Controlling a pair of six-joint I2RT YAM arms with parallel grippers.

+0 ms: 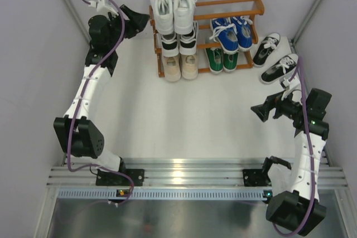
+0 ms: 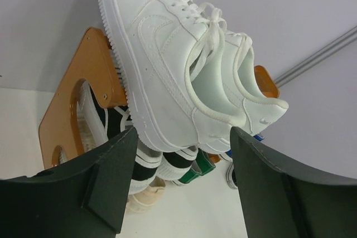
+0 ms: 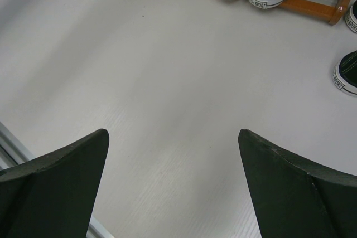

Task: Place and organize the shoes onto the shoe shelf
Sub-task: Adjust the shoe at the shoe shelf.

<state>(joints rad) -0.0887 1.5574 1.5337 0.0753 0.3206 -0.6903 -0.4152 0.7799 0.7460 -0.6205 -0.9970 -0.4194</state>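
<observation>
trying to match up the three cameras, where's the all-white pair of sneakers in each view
Top external: the white pair sits on the top tier at the shelf's left end, upper middle of the picture.
Left wrist: the white pair fills the centre and top, seen from low down.
Right wrist: not in it.
Shared landmark: the orange-brown shoe shelf, in all three views.
</observation>
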